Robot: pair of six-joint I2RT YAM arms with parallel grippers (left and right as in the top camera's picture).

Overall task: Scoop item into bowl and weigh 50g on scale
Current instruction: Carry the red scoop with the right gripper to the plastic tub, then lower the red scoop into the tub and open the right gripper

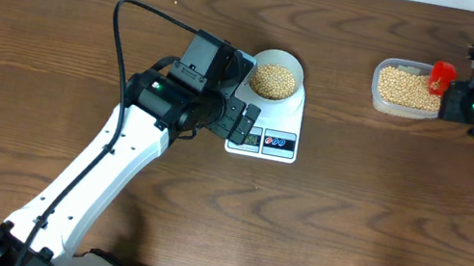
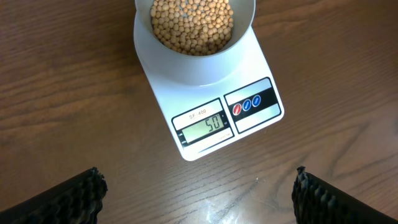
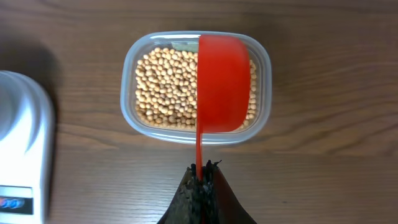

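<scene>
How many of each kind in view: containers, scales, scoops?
Containers: 2 (bowl, tub)
Scales: 1 (white scale)
Scoops: 1 (red scoop)
Total: 4

Small round beige-yellow beans (image 1: 273, 81) partly filled the pale blue-white bowl (image 2: 199, 73), which stood upright on the rear half of the flat white scale (image 2: 183, 99). The scale's grey display (image 2: 207, 126), at the front, read 50
</scene>
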